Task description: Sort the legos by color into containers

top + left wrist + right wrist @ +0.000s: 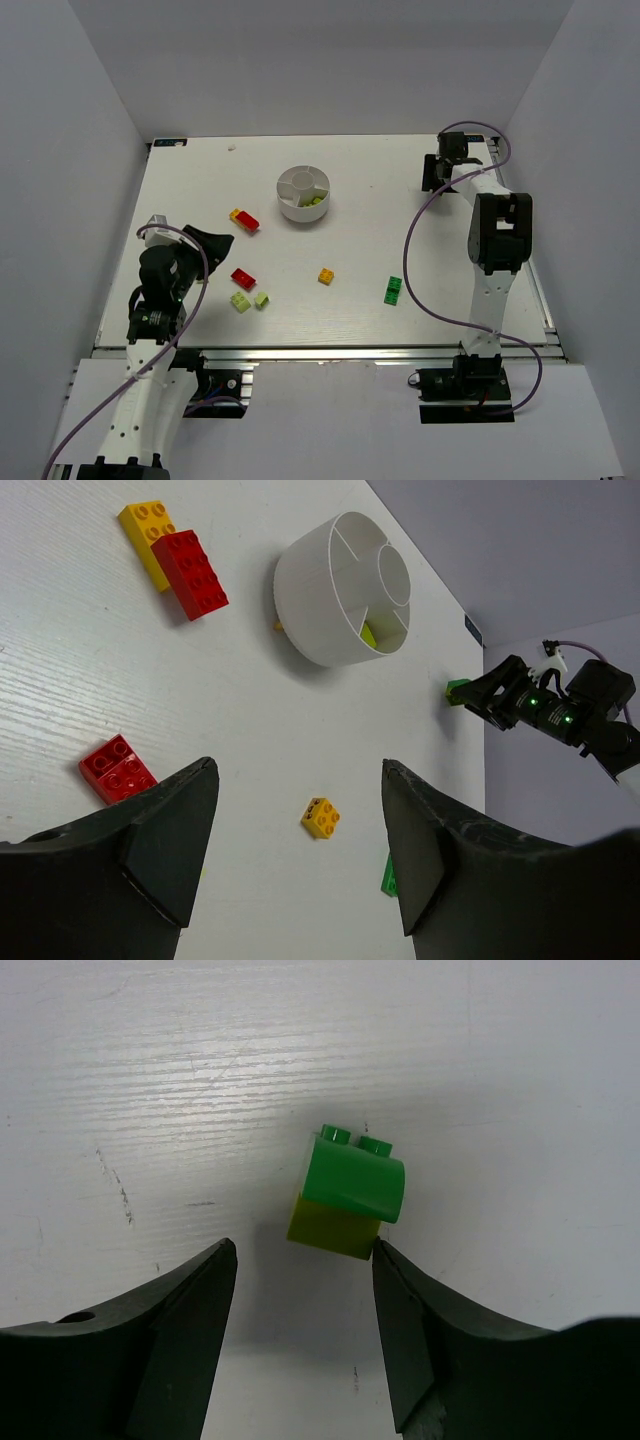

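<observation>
Right gripper (303,1250) has its jaws apart and nothing clamped. Just ahead of the fingertips sits a green brick (356,1178) stuck to a yellowish-lime brick (331,1230), the pair lying tilted on the table (150,1080). The right-hand fingertip is right at the corner of the yellowish one, but I can't tell whether it actually touches.

Left gripper (298,772) is also spread wide and holds nothing, hanging above the table not far from the left edge.

The dish (290,210) sits toward the far edge, roughly mid-table, with a lime piece (370,635) in one of its wedge compartments. Between the left gripper and the dish lies a yellow brick (146,530) touching a long red brick (190,572). A smaller red brick (118,770) is just beside the left finger. Closer to the near edge are two lime bricks (250,300) side by side, an orange-yellow brick (321,817) out in the middle, and a dark green brick (394,290) to the right of that, all well apart from the dish.

The right arm (495,235) is stretched out to the far right corner with its wrist turned down at the table. The left arm (160,285) is folded near the left edge, its gripper angled toward the dish.
</observation>
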`<control>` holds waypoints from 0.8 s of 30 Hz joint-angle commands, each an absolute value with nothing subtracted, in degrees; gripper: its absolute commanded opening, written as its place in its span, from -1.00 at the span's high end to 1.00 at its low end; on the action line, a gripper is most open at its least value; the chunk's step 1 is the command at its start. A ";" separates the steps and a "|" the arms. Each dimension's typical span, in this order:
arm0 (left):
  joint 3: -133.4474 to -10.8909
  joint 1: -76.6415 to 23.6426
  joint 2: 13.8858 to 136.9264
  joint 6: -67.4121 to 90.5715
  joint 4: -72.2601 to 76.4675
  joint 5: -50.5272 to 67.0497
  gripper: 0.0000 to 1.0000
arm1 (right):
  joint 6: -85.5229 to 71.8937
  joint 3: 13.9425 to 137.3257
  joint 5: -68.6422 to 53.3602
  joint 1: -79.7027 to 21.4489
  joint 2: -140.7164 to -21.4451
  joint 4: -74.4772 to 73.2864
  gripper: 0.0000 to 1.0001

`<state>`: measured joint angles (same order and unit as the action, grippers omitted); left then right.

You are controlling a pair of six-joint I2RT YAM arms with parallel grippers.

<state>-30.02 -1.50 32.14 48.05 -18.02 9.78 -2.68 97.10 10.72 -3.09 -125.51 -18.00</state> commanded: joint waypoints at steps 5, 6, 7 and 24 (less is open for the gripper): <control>-32.25 -1.58 33.57 48.34 -17.67 9.40 -0.51 | -5.71 98.88 11.25 -2.90 -126.47 -17.32 -0.20; -32.26 -1.58 33.75 48.34 -17.49 9.49 -0.51 | -5.71 99.23 11.51 -2.90 -126.65 -17.23 -0.20; -32.43 -1.58 34.01 48.25 -17.40 9.49 -0.51 | -5.71 99.49 11.60 -2.99 -126.82 -17.14 -0.19; -33.57 -1.58 35.25 48.43 -17.67 9.49 -0.51 | -10.63 102.66 15.03 -2.90 -129.55 -17.05 -0.14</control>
